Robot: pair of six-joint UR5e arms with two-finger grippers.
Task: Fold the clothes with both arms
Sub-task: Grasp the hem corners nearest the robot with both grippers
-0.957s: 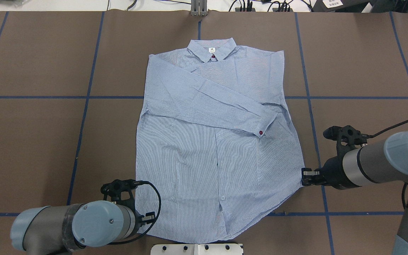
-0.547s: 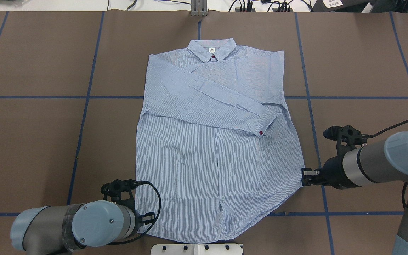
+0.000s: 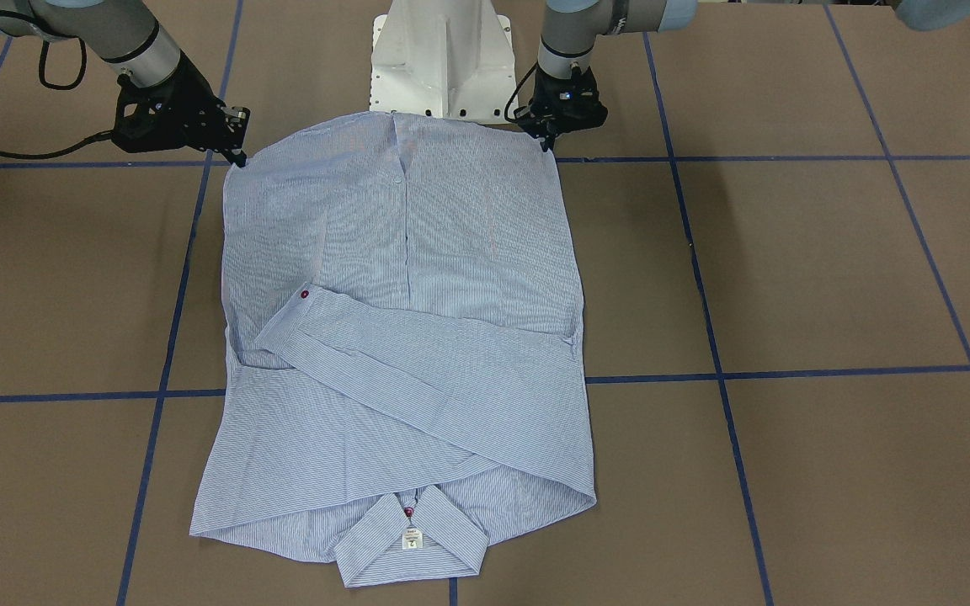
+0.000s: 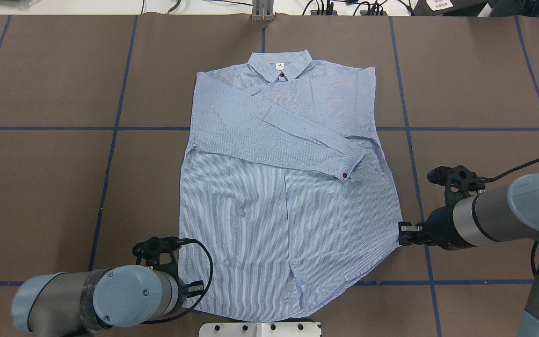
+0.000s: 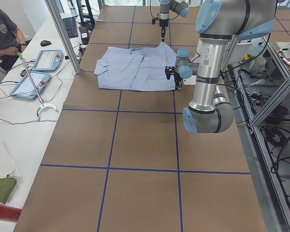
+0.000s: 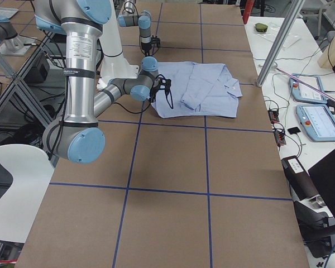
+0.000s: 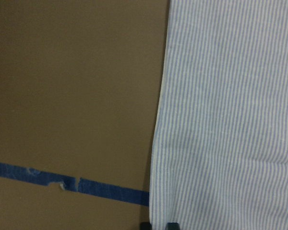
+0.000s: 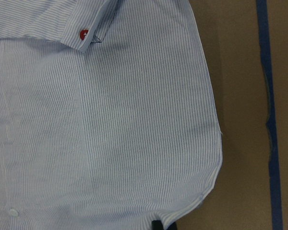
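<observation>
The light blue striped shirt (image 4: 283,187) lies on the brown table with its right hem corner held up by my right gripper, collar (image 4: 279,65) at the far side and one sleeve folded across the chest with its red cuff button (image 4: 345,175) showing. My left gripper (image 4: 195,289) sits at the shirt's near left hem corner. In the left wrist view its fingertips (image 7: 145,225) stand close together with the hem edge between them. My right gripper (image 4: 402,234) sits at the right side of the hem. In the right wrist view its tip (image 8: 158,224) shows at the hem's edge. In the front-facing view both the left gripper (image 3: 546,141) and the right gripper (image 3: 237,156) touch hem corners.
The white pedestal base (image 3: 439,59) stands right behind the hem. Blue tape lines (image 4: 110,154) grid the brown table. A metal post (image 4: 262,11) and cables are at the far edge. Tablets (image 5: 46,60) lie on a side bench where an operator sits.
</observation>
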